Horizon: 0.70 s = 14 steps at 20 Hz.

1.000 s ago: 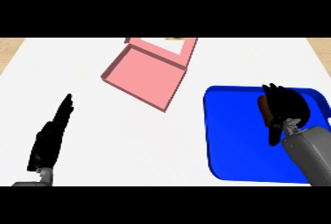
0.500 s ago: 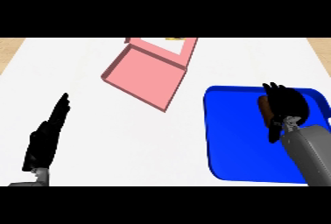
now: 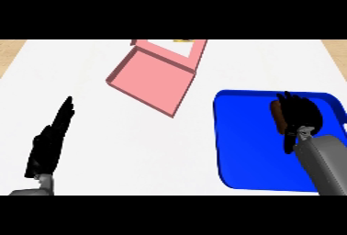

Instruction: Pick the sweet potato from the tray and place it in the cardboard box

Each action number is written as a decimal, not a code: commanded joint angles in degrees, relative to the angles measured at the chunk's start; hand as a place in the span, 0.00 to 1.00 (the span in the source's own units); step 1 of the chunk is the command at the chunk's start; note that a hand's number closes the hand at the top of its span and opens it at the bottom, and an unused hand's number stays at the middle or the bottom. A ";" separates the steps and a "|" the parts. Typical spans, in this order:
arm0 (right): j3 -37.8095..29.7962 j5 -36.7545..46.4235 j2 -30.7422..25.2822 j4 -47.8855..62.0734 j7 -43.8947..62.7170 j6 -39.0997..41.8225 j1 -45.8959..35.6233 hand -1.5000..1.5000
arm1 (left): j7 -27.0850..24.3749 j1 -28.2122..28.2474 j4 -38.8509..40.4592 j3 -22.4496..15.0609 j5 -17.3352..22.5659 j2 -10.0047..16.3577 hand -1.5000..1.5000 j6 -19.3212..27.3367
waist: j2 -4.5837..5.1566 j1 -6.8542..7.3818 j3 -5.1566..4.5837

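Grasp stage: black right robot hand (image 3: 298,114) open over brown oblong sweet potato (image 3: 276,114), under its palm on blue flat tray (image 3: 244,137). Probably stiff, heavy, barely slippery; best clasped across thick middle.

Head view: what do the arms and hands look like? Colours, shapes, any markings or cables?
Left hand and right hand are plain black with slender fingers. Each sits on a smooth, rounded grey forearm: the right forearm shows broadly, the left forearm only as a sliver at the lower edge. No markings, cables or sleeves visible.
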 commanded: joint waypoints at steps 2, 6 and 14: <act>-2.99 1.03 1.13 3.51 -2.42 0.54 -1.06 1.00 | 0.44 -1.53 1.67 1.13 -1.25 -0.66 0.50 -0.96 | 0.04 0.00 0.04; -0.21 4.97 0.17 2.84 -5.81 -6.40 0.20 1.00 | 0.62 2.44 -2.67 0.57 -1.13 -1.51 0.50 -0.81 | -0.01 0.13 0.05; -0.22 6.24 -0.24 11.01 -17.48 -16.71 -7.18 1.00 | -1.78 -1.48 2.51 1.36 -1.93 -1.72 0.50 -0.71 | 0.51 1.38 0.12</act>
